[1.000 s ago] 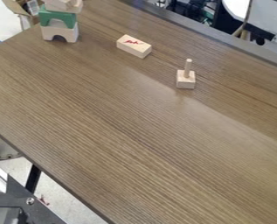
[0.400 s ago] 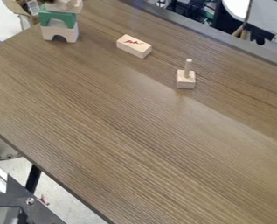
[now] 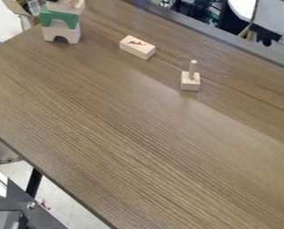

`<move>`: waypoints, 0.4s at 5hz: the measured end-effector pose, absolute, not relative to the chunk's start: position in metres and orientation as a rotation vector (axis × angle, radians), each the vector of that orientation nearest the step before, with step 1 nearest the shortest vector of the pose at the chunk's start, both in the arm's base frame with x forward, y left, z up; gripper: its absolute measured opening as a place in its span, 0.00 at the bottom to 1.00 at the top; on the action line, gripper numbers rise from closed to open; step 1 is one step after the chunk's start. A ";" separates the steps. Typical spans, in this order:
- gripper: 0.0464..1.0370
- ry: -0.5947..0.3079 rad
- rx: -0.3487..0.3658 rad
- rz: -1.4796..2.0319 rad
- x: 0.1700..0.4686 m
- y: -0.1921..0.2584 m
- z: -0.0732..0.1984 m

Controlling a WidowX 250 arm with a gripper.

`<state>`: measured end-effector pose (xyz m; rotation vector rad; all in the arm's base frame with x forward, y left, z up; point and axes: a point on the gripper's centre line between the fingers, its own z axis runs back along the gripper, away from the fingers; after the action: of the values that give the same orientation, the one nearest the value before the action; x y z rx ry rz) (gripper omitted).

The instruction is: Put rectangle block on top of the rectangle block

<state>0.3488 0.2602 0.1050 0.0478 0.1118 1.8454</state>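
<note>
Shifted slightly at upper left: pale wooden rectangular block [image 3: 71,6] atop green wooden arch [image 3: 59,17], red-marked wooden block [image 3: 136,47] apart; sideways nudge, we judge, risks toppling.

A lab or workshop, judging by the bolted metal frame [image 3: 42,218], black equipment [image 3: 195,9] and cardboard box [image 3: 13,6].
</note>
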 end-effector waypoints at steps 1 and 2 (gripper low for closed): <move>0.51 0.117 0.029 1.845 0.349 0.259 0.106; 0.51 0.117 -0.031 1.825 0.355 0.255 0.118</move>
<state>0.3550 0.2553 0.1180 -0.0313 0.1172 1.8253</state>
